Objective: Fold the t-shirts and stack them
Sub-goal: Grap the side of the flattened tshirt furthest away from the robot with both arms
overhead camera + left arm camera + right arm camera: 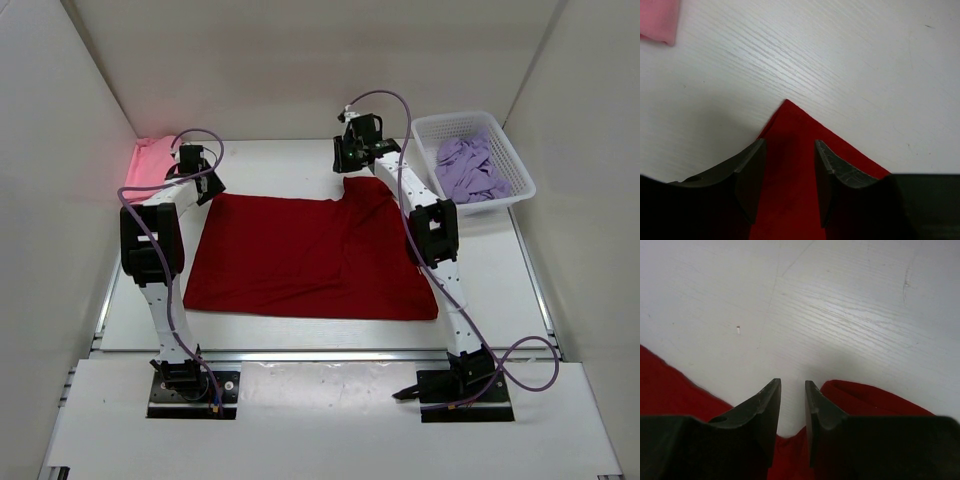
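Presently the dark red shirt [310, 255] is spread flat on the table [280, 170]. Its far left corner is straddled by the left claw [789, 145], parted and gripping nothing. The right claw [792, 384], narrowly parted and empty, is held at the shirt's far right edge. The lavender shirt [470, 170] is piled in the basket [515, 150].

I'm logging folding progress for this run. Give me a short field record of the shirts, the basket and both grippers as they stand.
dark red t-shirt: spread flat mid white table, not folded
pink t-shirt: far left corner, compact, apparently folded
lavender purple shirt: crumpled inside white mesh plastic basket, far right
left gripper: open, over the red shirt's far left corner
right gripper: open, at the red shirt's far right edge, bare table between its jaws
stack: none yet
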You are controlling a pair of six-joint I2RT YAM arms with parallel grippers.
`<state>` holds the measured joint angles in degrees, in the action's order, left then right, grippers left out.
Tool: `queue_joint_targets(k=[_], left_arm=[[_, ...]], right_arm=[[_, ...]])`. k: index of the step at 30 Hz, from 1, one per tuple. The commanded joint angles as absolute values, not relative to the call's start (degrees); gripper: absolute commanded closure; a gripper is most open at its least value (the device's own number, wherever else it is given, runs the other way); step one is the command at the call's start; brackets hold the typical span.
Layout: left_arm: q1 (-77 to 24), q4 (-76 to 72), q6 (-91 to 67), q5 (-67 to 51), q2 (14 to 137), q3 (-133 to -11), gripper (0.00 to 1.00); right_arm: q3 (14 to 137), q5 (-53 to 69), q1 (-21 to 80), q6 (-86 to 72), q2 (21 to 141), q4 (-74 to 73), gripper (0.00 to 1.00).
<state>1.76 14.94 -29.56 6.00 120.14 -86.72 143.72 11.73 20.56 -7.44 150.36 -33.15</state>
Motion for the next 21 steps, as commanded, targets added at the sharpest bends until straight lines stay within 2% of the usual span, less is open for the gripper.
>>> queue_joint_targets(k=[1, 8, 15, 18, 21], left_arm=[[2.02, 13.54, -29.53, 6.85, 115.22, -86.05, 0.46], [1.41, 13.53, -29.53, 6.5, 116.1, -86.75, 0.46], [1.32, 13.36, -29.36, 6.15, 115.66, -86.22, 0.47], [1.14, 13.18, -29.44, 5.89, 116.01, -86.31, 0.46], [0.79, 13.88, -29.01, 5.8, 116.45, -86.57, 0.47]], right_arm=[[145.29, 6.96, 19.78, -6.77, 146.6, -34.44, 0.75], [145.63, 0.8, 20.04, -4.66, 150.64, -40.86, 0.73], [145.54, 4.03, 20.83, -5.36, 153.28, -38.41, 0.71], [145.37, 6.32, 20.57, -6.94, 153.89, -37.01, 0.77], [145.81, 8.43, 19.87, -8.34, 154.07, -35.08, 0.88]])
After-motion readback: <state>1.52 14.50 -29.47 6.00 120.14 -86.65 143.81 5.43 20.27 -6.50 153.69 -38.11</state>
